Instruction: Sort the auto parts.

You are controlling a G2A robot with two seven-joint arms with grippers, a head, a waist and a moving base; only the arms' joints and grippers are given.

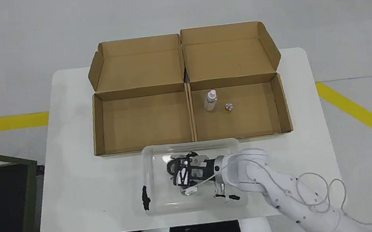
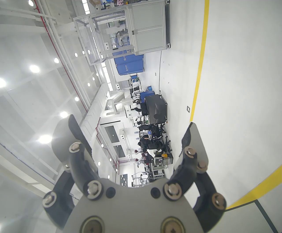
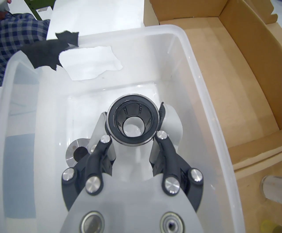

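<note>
The right hand (image 3: 133,120) is clamped across a black ring-ended cylindrical bearing (image 3: 154,121), holding it upright low inside the clear plastic bin (image 3: 191,57). The left hand (image 2: 132,122) is spread apart with nothing in it, aimed out at the room and away from the counter.

The grip looks risky. The fingers meet a smooth round wall on only two sides, so the bearing could roll or slide out during the lift. It could also catch on the bin's rim on the way to a box.

The room is a wide, bright hall with a pale floor and a yellow floor line (image 1: 7,122). The white counter (image 1: 74,163) carries two open cardboard boxes side by side, the left box (image 1: 142,121) and the right box (image 1: 254,111), with the bin just in front of them. A metal disc (image 3: 71,152) lies on the bin floor beside the hand. A small white bottle-shaped part (image 1: 210,100) and a smaller part (image 1: 228,108) sit in the right box.
</note>
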